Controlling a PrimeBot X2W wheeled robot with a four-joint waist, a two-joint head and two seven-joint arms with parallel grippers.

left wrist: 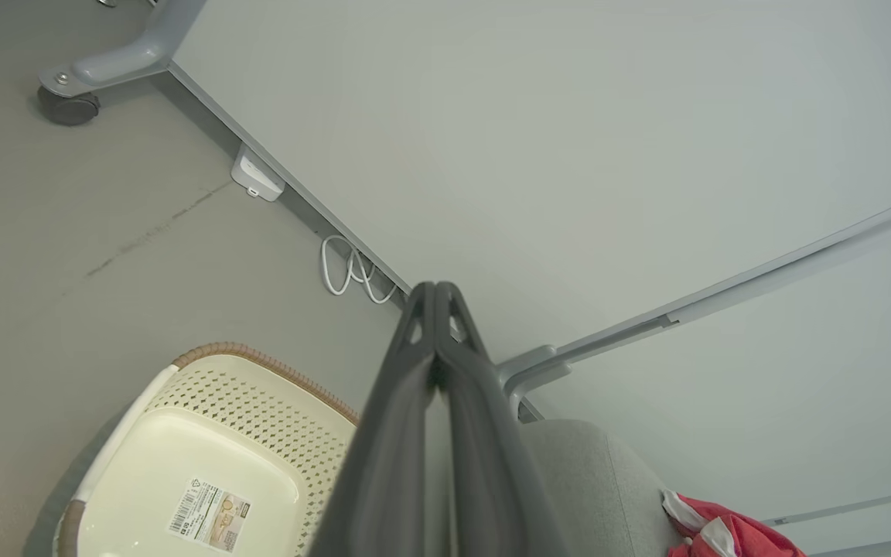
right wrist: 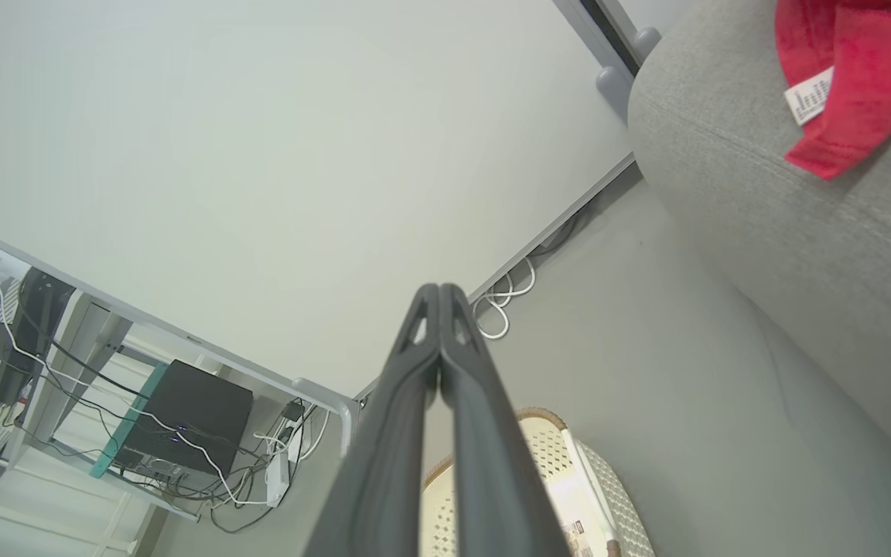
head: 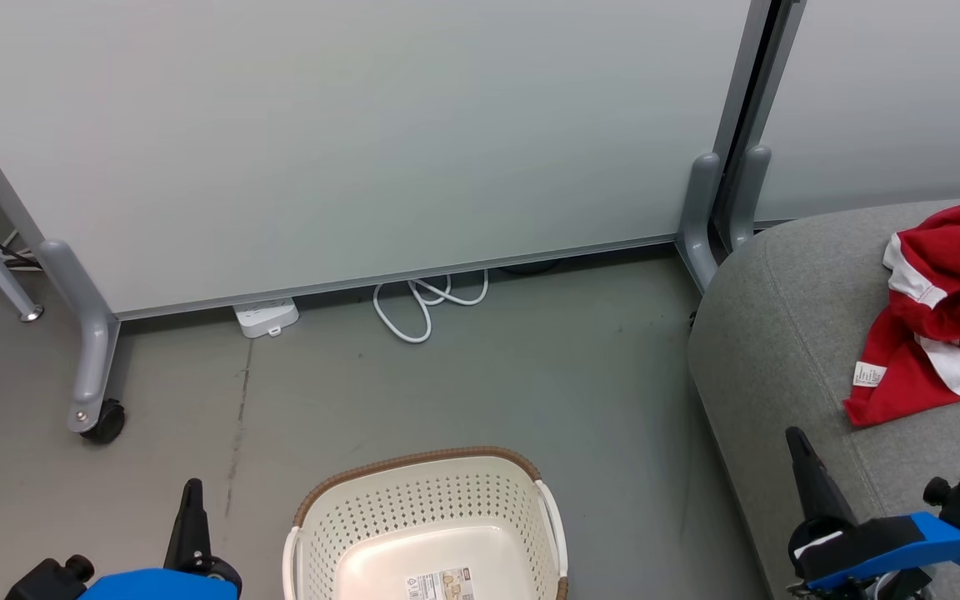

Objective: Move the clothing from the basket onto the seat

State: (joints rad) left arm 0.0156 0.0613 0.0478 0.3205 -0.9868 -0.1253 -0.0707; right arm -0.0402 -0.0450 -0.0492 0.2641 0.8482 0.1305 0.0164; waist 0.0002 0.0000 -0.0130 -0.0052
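My jaws rest pressed together, empty, job seemingly done: basket (head: 413,500) between them bare, clothing (head: 955,283) on seat (head: 780,350) beyond the right pair.

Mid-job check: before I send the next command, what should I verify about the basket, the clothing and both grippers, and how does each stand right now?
1. Basket emptied: ok. The floor that shows is bare but for its paper label; its near end is out of frame.
2. Clothing on the seat: ok. The red heap lies on the cushion, back from its rounded edge.
3. Both garments in that heap: cannot tell. It is bunched and cut off by the picture's edge.
4. Left gripper free: ok. Shut, nothing between the fingers.
5. Right gripper free: ok. Shut on nothing, apart from the clothing.
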